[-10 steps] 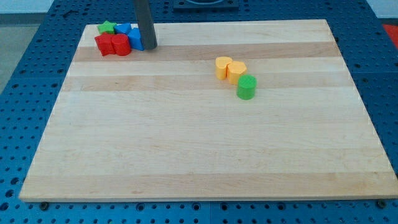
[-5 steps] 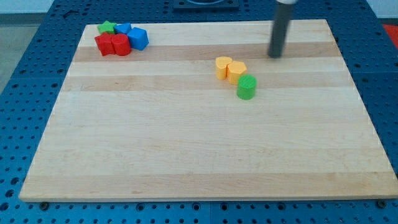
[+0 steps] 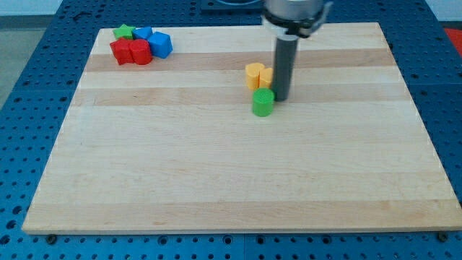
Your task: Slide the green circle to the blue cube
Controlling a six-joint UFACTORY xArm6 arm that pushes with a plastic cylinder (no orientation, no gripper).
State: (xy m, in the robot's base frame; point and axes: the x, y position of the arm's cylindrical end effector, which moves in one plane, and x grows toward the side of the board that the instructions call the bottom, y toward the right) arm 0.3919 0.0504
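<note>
The green circle point(image 3: 263, 102) is a short green cylinder near the middle of the wooden board point(image 3: 231, 166), just below two yellow blocks. My tip point(image 3: 280, 97) stands right beside it on its right, touching or nearly touching it. The rod partly covers the right yellow block point(image 3: 267, 75). The blue cube point(image 3: 161, 45) sits at the view's top left, at the right end of a cluster of blocks.
The right yellow block is next to the rod. The top-left cluster also holds a green star point(image 3: 125, 32), a second blue block point(image 3: 144, 33) and two red blocks point(image 3: 131, 52). The board lies on a blue perforated table.
My tip moved from the blue cube at top left across to the right, then down and left against the green circle. The green circle and yellow blocks shifted left.
</note>
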